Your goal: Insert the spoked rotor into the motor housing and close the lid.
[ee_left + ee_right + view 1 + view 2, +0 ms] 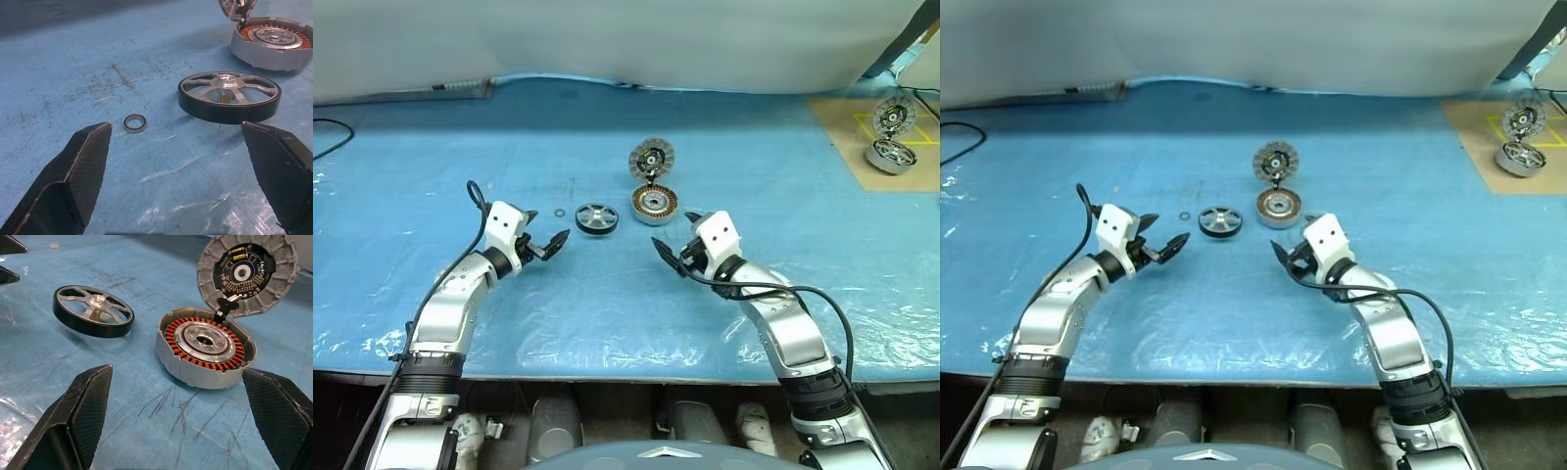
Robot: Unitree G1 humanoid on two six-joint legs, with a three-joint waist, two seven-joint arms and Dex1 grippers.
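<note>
On blue sheet (607,313): spoked rotor (596,217) lay at 9 o'clock of motor housing (654,205), lid (651,158) upright; left gripper (551,245) and right gripper (674,253) jaws spread, empty.

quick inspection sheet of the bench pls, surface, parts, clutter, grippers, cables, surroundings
surface: blue plastic sheet, wrinkled and scuffed
job's things: spoked rotor lies flat, loose, beside the motor housing; lid stands open at the housing's far edge
clutter: small ring lies near the rotor
grippers: left gripper open, empty, facing the rotor; right gripper open, empty, facing the housing
cables: black cable at the sheet's far left edge
surroundings: second motor unit on a brown mat, far right
</note>
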